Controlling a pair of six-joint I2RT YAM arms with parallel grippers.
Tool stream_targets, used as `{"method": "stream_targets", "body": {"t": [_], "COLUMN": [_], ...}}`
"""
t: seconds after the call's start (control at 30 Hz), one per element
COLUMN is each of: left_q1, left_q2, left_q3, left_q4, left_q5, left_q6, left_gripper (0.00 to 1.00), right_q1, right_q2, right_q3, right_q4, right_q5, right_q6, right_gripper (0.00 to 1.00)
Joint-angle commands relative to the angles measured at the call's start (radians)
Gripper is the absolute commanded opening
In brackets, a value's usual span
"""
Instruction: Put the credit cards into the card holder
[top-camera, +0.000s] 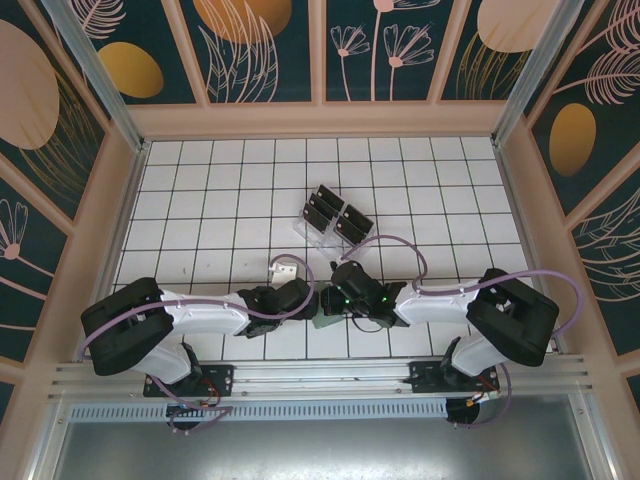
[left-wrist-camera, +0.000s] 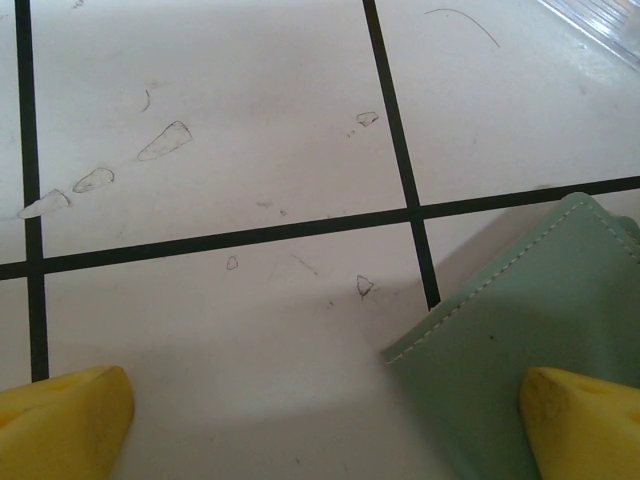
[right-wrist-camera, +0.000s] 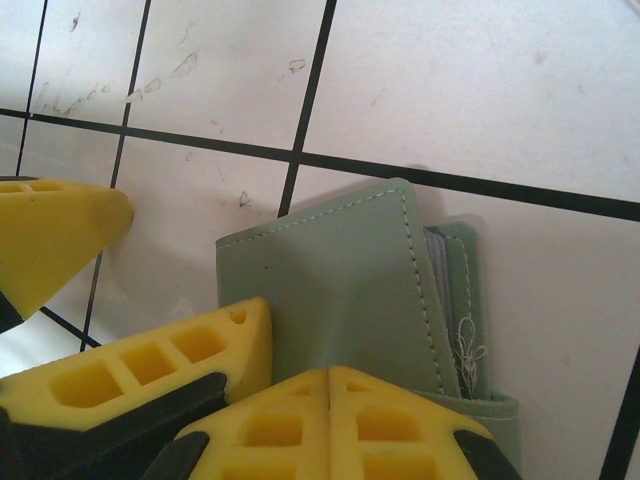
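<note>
The sage-green card holder (top-camera: 325, 322) lies near the front edge between both arms. Its stitched cover (right-wrist-camera: 340, 290) is creased where my right gripper (right-wrist-camera: 328, 385) is shut on it, and its corner (left-wrist-camera: 520, 330) stands slightly off the tiles. My left gripper (left-wrist-camera: 320, 425) is open, with one yellow fingertip (left-wrist-camera: 580, 420) over the holder's cover and the other on bare tile. The left gripper's fingers (right-wrist-camera: 150, 375) also show in the right wrist view, beside the holder's left edge. Black credit cards (top-camera: 335, 215) sit in a clear rack farther back.
A small white object (top-camera: 285, 268) lies just behind the left gripper. The clear slotted rack (top-camera: 310, 232) stands mid-table. Cables loop over both wrists. Wooden walls enclose the white tiled floor (top-camera: 200, 200), with free tiles to the left, right and back.
</note>
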Motion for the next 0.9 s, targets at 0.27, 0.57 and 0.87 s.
{"method": "stream_targets", "body": {"t": [0.27, 0.57, 0.87], "left_q1": [0.002, -0.003, -0.006], "left_q2": [0.029, 0.031, 0.033], "left_q3": [-0.037, -0.035, -0.034], "left_q4": [-0.010, -0.009, -0.007], "left_q5": [0.034, 0.033, 0.035], "left_q6": [-0.016, -0.017, -0.018], "left_gripper": [0.99, 0.99, 0.99], "right_q1": [-0.004, -0.004, -0.008], "right_q2": [-0.045, -0.017, 0.043], "right_q3": [0.022, 0.019, 0.014], "right_q4": [-0.003, 0.014, 0.048], "right_q5": [0.012, 0.010, -0.001], "right_q6": [0.014, 0.016, 0.016], "right_gripper": [0.00, 0.00, 0.00]}}
